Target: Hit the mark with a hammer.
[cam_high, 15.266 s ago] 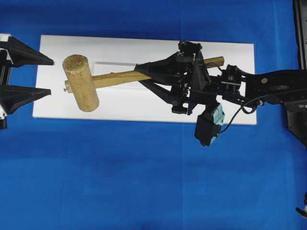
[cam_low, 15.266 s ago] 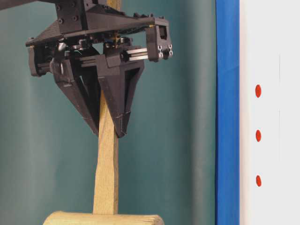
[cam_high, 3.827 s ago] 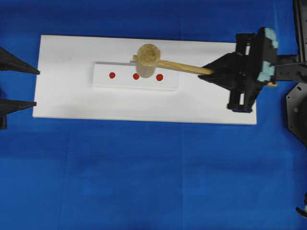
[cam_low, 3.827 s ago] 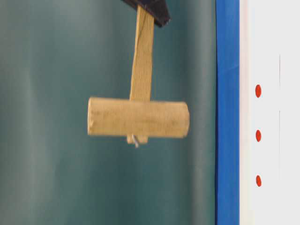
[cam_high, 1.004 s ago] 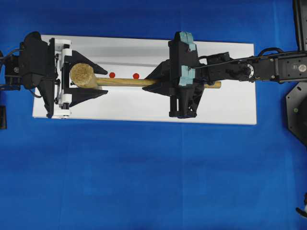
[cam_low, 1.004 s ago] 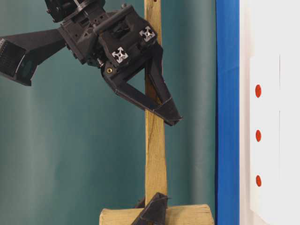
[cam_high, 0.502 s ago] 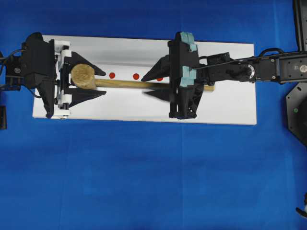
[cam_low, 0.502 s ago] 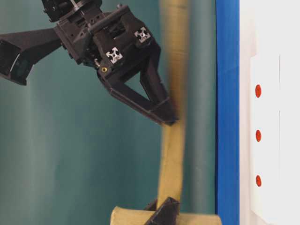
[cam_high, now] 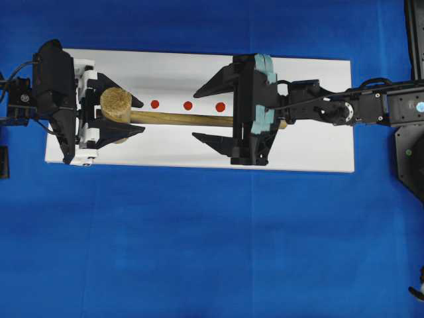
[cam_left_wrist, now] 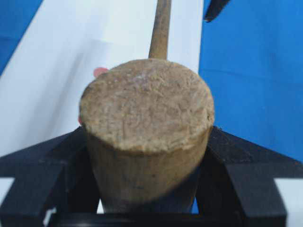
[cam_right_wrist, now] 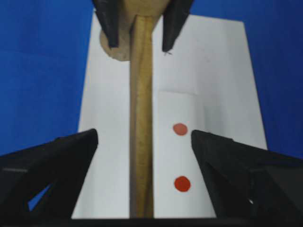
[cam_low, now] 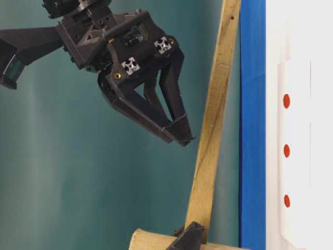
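- Clamping the hammer point(cam_high: 165, 118) by its head, our left gripper point(cam_high: 119, 116) fingers steady it.
- Our right gripper point(cam_high: 213, 114) fingers stand spread around the handle, touching nothing.

I view the white board point(cam_high: 311, 149) from straight overhead and, rotated, from table level; my close wrist cameras face each other along the hammer point(cam_right_wrist: 141, 142).
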Action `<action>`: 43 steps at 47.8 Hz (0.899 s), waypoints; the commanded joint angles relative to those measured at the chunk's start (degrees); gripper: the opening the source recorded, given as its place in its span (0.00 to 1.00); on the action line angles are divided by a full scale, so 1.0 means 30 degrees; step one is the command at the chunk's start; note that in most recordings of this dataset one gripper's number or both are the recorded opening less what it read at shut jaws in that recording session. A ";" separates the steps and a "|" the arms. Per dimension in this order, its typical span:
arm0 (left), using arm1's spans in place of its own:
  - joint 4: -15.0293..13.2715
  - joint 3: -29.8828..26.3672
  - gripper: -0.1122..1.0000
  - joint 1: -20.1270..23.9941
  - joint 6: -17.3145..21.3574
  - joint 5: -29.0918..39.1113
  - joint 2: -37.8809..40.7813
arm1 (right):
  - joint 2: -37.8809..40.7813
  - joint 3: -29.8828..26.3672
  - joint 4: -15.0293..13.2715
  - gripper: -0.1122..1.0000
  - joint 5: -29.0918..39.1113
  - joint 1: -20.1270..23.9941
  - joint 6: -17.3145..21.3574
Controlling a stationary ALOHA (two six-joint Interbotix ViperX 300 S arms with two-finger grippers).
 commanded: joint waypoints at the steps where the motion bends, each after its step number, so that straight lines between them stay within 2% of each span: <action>1: -0.0059 -0.0586 0.50 0.0059 -0.1465 -0.0059 -0.0586 | -0.0527 -0.0205 -0.0527 0.93 -0.0176 0.0264 -0.0029; 7: -0.0059 -0.0732 0.50 0.0029 -0.4424 -0.0059 -0.1084 | -0.0527 -0.0205 -0.1201 0.93 -0.0410 0.0410 -0.0029; 17: -0.0059 -0.0674 0.50 -0.0293 -1.0635 -0.0059 -0.1758 | -0.0498 -0.0176 -0.1875 0.93 -0.1025 0.0439 0.0000; 25: -0.0059 -0.0762 0.50 -0.0791 -1.4502 -0.0059 -0.1729 | -0.0498 -0.0146 -0.2168 0.93 -0.1201 0.0410 0.0000; 31: -0.0029 -0.0820 0.50 -0.1260 -1.6055 -0.0176 -0.1758 | -0.0439 -0.0146 -0.2168 0.93 -0.1172 0.0439 0.0000; 36: -0.0029 -0.0820 0.50 -0.1436 -1.6553 -0.0176 -0.1787 | -0.0381 -0.0146 -0.2139 0.93 -0.1172 0.0410 -0.0029; 43: -0.0029 -0.0938 0.50 -0.1436 -1.6611 -0.0264 -0.1787 | -0.0381 -0.0146 -0.2227 0.93 -0.1172 0.0439 -0.0029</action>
